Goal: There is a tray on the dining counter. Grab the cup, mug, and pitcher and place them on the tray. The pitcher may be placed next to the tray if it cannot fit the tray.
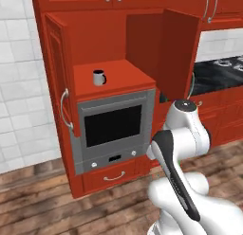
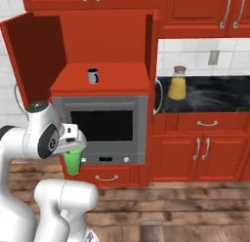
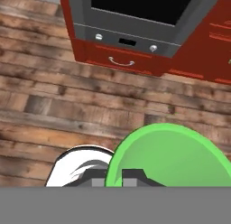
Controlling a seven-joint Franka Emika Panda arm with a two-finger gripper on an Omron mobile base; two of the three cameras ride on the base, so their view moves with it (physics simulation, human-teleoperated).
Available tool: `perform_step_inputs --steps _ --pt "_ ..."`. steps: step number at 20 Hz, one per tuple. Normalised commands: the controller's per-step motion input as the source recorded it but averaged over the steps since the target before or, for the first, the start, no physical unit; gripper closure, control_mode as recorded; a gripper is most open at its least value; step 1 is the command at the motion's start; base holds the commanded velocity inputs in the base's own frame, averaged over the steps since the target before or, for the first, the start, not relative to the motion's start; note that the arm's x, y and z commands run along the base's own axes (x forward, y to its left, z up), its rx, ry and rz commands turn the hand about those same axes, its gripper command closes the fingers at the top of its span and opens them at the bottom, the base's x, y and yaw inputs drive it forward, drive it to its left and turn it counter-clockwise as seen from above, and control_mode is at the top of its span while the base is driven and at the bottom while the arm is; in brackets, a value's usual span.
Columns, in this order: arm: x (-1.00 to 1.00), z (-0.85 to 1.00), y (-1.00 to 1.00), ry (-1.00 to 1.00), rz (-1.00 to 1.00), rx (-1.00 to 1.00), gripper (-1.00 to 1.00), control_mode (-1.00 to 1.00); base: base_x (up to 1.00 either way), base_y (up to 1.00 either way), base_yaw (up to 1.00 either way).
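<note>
My gripper is shut on the rim of the green cup, which hangs upright over the floor in front of the oven. In the hand view the cup's open mouth sits at the bottom right, with my gripper clamped across its rim. The grey-white mug stands on the red shelf above the oven, inside the open cabinet. A yellow pitcher stands on the black wall counter to the right. The tray and the dining counter are out of view.
A grey built-in oven sits below the mug's shelf. Red cabinet doors stand open on both sides of the shelf. A black wall counter runs to the right. Wooden floor lies below the hand.
</note>
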Motion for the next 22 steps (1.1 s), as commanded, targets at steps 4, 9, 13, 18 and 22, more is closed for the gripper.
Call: perform_step_inputs --steps 4,9,13,18,22 --pt "0.0 0.0 0.0 0.0 0.0 0.0 1.0 1.0 -0.19 -0.22 -0.83" --pt "0.0 0.0 0.0 0.0 0.0 0.0 1.0 1.0 -0.05 -0.16 -0.89" --pt "0.0 0.0 0.0 0.0 0.0 0.0 1.0 1.0 -0.03 -0.23 -0.87" --pt "0.0 0.0 0.0 0.0 0.0 0.0 1.0 1.0 0.0 -0.27 -0.84" --pt "0.0 0.0 0.0 0.0 0.0 0.0 1.0 1.0 0.0 -0.24 -0.78"
